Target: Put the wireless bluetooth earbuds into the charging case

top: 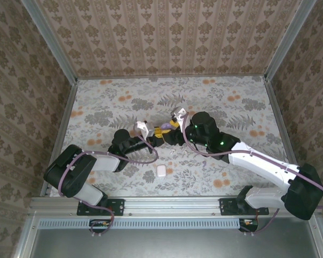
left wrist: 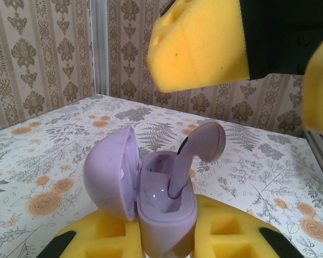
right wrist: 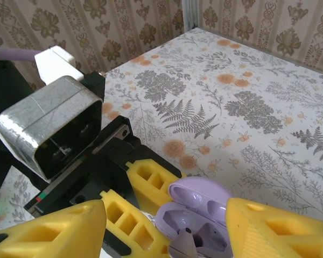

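Note:
The charging case (left wrist: 162,212) is pale purple, with its lid swung open to the left. My left gripper (left wrist: 169,243) is shut on its base and holds it upright above the table. One purple earbud (left wrist: 196,156) stands stem-down in the case's right socket, its head sticking up and leaning right. My right gripper (right wrist: 166,210) hovers just above the case (right wrist: 204,212), open. Its yellow fingers (left wrist: 199,45) flank the earbud (right wrist: 184,246) without touching it. From above, both grippers meet at mid-table, left gripper (top: 152,134) against right gripper (top: 171,129).
A small white pebble-like object (top: 161,171) lies on the floral table near the front edge, between the two arms. Patterned walls with metal rails (top: 59,123) enclose the table. Open surface lies toward the back and on both sides.

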